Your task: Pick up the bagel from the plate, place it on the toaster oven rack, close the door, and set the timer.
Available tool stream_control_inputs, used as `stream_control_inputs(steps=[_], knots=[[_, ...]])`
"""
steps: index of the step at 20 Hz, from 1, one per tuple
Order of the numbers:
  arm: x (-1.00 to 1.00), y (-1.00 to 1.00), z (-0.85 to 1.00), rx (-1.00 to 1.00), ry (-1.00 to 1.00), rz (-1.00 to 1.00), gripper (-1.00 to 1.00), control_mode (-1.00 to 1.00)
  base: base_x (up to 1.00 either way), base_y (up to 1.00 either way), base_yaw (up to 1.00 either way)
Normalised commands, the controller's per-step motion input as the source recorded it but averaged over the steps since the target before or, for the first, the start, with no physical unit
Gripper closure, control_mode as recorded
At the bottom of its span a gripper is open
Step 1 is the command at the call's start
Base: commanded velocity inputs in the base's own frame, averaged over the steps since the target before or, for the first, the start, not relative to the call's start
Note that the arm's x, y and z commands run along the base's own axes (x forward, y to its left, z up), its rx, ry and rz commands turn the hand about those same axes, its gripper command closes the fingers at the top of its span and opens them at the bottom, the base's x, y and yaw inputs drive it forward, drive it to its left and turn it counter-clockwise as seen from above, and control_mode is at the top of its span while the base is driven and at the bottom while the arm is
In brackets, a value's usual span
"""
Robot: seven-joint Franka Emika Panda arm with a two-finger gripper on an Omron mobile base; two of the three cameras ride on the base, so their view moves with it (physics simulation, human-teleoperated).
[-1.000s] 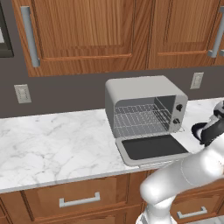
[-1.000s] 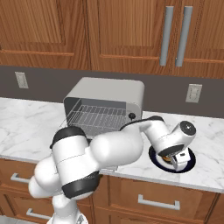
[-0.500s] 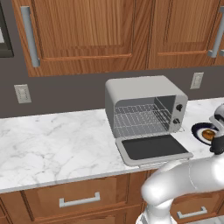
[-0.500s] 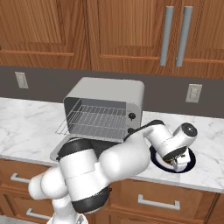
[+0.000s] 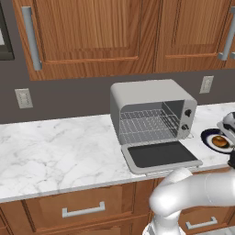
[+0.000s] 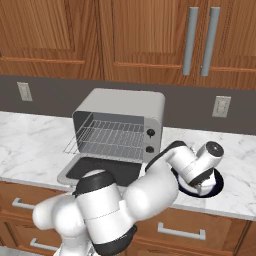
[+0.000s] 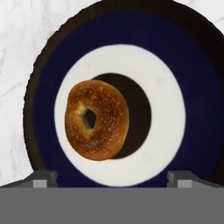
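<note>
Since a second ago the arm has swung its hand further out over the plate (image 7: 192, 109), and in the left base view the wrist has slid toward the right edge, uncovering the plate (image 5: 207, 136) with the bagel (image 5: 221, 141) on it.

From the hand camera, the gripper (image 7: 112, 177) looks straight down at the plate with its two fingertips (image 7: 43, 178) spread as wide as they go, one at each lower corner. They hold nothing and touch nothing; the bagel (image 7: 97, 120) lies flat between and beyond them, left of the plate's middle, partly on the white band and partly over the dark centre.

In the right base view the hand (image 6: 201, 175) hangs just over the plate (image 6: 218, 186), which sits on the marble counter (image 6: 30, 145) to the right of the toaster oven (image 6: 122, 107).

Its door (image 5: 161, 156) is folded down flat onto the counter (image 5: 50, 147), glass panel up. Its wire rack (image 5: 148, 125) sits bare inside the cavity, and two dark knobs (image 5: 187, 113) show on the right front panel. Wooden cabinets (image 5: 92, 32) hang above.
</note>
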Motion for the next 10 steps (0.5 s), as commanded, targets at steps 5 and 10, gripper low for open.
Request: stream_control_inputs(steps=[5,10], knots=[[0.12,-0.15,-0.05,0.0,0.0,-0.04,-1.0,-1.0,0.0,0.0,0.0],[0.01,-0.15,-0.1,0.0,0.0,-0.04,-1.0,-1.0,0.0,0.0,0.0]])
